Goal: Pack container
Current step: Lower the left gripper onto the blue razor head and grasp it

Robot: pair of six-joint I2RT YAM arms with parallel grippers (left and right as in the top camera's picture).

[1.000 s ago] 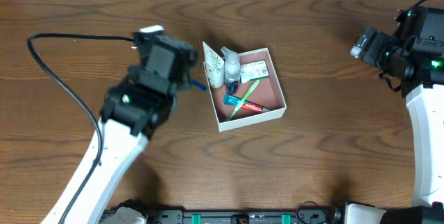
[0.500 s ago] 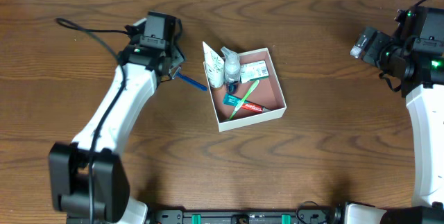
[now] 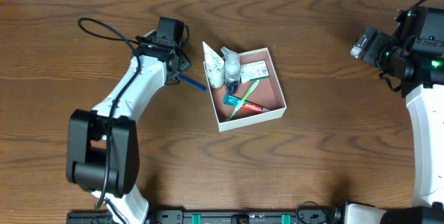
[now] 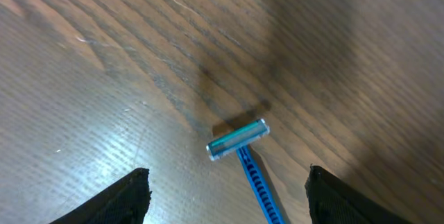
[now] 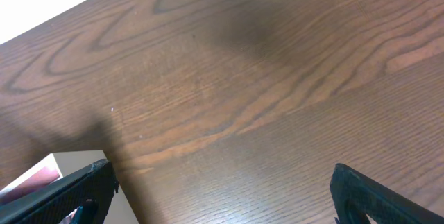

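The container, a shallow white box with a reddish-pink inside, sits lidless near the middle of the tabletop, turned slightly askew. Inside it, a white tube leans against the far left corner with a small pale bottle just beside it. A green toothbrush lies slantwise across a red-and-white toothpaste tube towards the near wall, and a flat printed packet rests by the far wall.

Just left of the container a blue razor lies flat on the wood. Its handle runs towards the container's left wall, and whether it touches the wall cannot be told. The left claw hangs over this razor with its jaws standing apart, one on either side of the handle, and neither finger touches it.

The right claw is far off at the right edge of the tabletop, well apart from the container. Its jaws are spread wide over bare wood, with nothing between them.
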